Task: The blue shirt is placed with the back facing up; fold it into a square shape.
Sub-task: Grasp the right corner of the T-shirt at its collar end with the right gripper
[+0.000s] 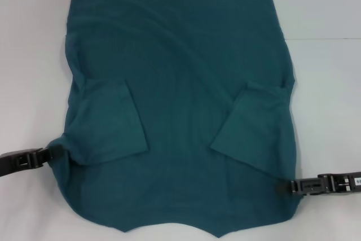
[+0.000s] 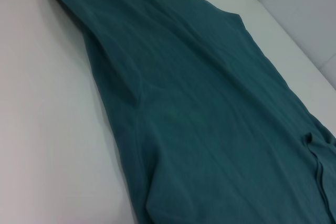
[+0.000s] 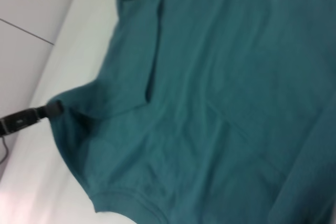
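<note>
Pinching the blue shirt [image 1: 180, 83] at its left side edge, my left gripper [image 1: 56, 152] at lower left has its fingers closed on cloth; my right gripper [image 1: 284, 186] at lower right is open at the right side edge. Sleeves already tucked in, the shirt spreads across the white surface [image 1: 327, 38]; I'd lift both sides evenly and carry the near end toward the top of the frame.

You see two slim, black, blocky grippers, the left gripper [image 1: 56, 150] and the right gripper [image 1: 284, 187], each built of boxy segments with rectangular cut-outs. The right one carries a small white label with dark markings.

Blue shirt [image 1: 180, 83] collar edge in full view near the robot (left hand's fingertips hidden in cloth)
</note>
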Motion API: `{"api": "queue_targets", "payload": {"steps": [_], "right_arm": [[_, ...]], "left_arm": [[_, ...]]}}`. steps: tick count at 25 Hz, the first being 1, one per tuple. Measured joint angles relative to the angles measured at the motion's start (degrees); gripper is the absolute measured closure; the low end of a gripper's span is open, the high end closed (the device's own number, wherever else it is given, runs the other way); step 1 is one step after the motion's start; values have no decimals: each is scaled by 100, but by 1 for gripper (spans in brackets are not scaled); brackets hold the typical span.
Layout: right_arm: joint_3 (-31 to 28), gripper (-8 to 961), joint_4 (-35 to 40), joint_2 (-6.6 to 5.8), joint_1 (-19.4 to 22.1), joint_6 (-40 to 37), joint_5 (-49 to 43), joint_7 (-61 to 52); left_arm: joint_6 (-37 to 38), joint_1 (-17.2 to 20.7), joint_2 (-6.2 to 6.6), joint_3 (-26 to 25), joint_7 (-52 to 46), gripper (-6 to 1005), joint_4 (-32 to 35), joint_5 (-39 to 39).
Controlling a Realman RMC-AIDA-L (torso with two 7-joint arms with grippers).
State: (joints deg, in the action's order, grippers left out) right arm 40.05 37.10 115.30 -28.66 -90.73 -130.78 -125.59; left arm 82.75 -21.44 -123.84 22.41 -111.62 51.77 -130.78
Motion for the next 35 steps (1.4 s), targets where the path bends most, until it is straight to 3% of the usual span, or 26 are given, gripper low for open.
{"api": "queue_targets", "payload": {"steps": [17, 35], "right_arm": [[-74, 66, -198, 19, -69, -72, -71, -216], [-913, 82, -523, -45, 151, -281, -25, -86]], "left_arm": [[-74, -123, 28, 14, 0, 976, 0, 0], [-157, -221, 60, 27, 0, 978, 0, 0]]}}
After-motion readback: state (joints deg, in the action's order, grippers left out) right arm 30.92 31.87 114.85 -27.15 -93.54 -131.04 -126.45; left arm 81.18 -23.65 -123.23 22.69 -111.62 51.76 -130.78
